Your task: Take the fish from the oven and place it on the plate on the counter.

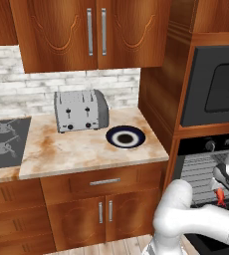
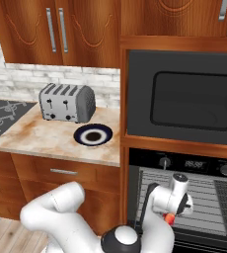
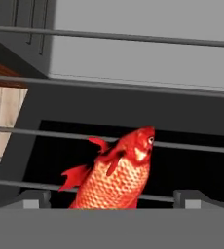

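The red-orange fish [image 3: 116, 177] lies on a grey wire rack inside the black oven [image 2: 199, 192], head pointing away from the hand. My gripper [image 3: 114, 199] is open, with one fingertip [image 3: 33, 198] on each side of the fish's tail end and a gap on both sides. From the base views, the gripper [image 1: 221, 191] reaches into the oven [image 1: 206, 169] just above the fish [image 1: 219, 197], and the fish [image 2: 170, 218] shows as a red spot below the gripper [image 2: 172, 212]. The navy plate [image 1: 125, 137] [image 2: 93, 135] sits on the marbled counter [image 1: 76, 149] [image 2: 41, 136], near its right end.
A silver toaster [image 1: 80, 110] [image 2: 67, 103] stands behind the plate. A black gas hob [image 1: 4, 139] lies at the counter's left. The black microwave [image 2: 184, 99] sits above the oven. Rack wires [image 3: 133, 85] cross beneath the fish.
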You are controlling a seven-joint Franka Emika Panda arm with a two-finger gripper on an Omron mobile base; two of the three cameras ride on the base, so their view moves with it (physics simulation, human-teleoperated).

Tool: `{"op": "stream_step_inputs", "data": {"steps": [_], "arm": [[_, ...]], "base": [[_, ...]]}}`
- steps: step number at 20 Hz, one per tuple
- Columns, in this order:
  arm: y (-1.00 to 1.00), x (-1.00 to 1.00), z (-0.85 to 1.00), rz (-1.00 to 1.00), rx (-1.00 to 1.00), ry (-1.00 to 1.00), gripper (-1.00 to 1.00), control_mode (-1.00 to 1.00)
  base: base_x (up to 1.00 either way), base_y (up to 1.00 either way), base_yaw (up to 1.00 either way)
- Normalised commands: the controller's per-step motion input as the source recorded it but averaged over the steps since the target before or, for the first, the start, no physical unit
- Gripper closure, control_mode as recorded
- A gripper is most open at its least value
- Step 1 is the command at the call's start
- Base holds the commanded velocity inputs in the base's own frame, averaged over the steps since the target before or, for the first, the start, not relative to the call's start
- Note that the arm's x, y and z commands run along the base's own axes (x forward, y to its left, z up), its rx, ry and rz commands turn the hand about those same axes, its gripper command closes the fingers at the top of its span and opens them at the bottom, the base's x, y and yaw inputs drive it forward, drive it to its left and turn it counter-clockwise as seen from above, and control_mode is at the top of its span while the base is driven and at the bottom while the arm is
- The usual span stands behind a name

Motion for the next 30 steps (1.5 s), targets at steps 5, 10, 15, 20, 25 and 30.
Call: {"op": "stream_step_inputs", "data": {"steps": [5, 10, 15, 20, 25, 30], "arm": [[0.0, 0.0, -0.34, 0.0, 0.0, 0.0, -1.0, -1.0], [0.0, 0.0, -0.35, 0.0, 0.0, 0.0, -1.0, -1.0], [0.0, 0.0, -0.31, 0.0, 0.0, 0.01, -1.0, -1.0], [0.0, 0.0, -0.19, 0.0, 0.0, 0.0, -1.0, -1.0], [0.0, 0.0, -0.08, 0.0, 0.0, 0.02, 1.0, -1.0], [0.0, 0.0, 0.0, 0.0, 0.0, 0.01, 1.0, -1.0]], "base": [[0.0, 0.0, 0.0], [0.0, 0.0, 0.0], [0.0, 0.0, 0.0], [0.0, 0.0, 0.0], [0.0, 0.0, 0.0], [0.0, 0.0, 0.0]]}}
